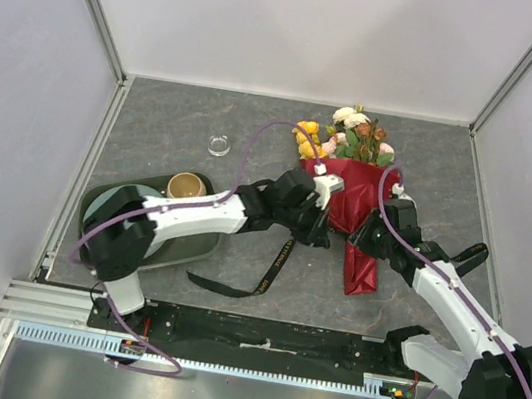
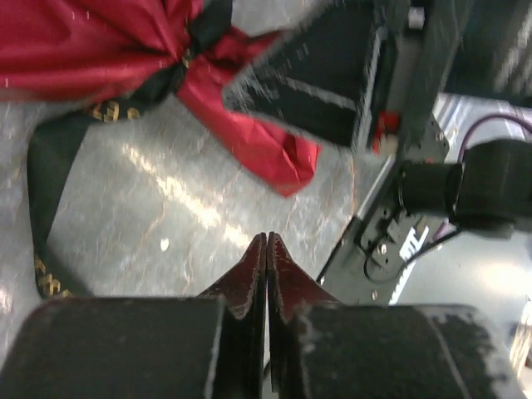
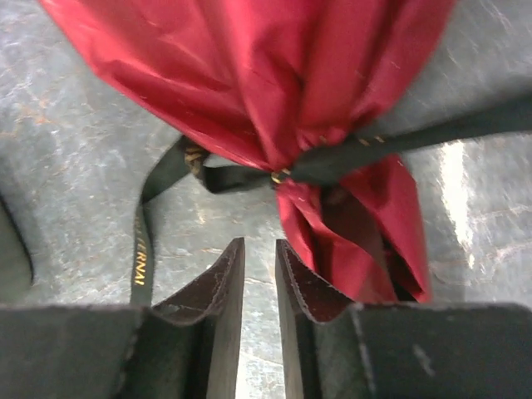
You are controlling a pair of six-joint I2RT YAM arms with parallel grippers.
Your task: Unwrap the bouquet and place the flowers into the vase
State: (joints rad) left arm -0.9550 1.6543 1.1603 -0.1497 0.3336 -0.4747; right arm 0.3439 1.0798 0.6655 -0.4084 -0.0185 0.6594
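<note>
Left end effector [image 2: 267, 241] pinched closed, empty; right end effector [image 3: 258, 245] narrowly parted near bouquet [image 3: 249, 83].

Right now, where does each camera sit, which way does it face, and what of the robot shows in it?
Top: above and behind the robot, looking down on the table; the left arm and right arm both show.
Left wrist: low over the table, facing the bouquet's tied end; left gripper shut at the bottom.
Right wrist: close above the ribbon knot; right gripper slightly open at the bottom.
Shared: both wrist views show the bouquet and its ribbon.
</note>
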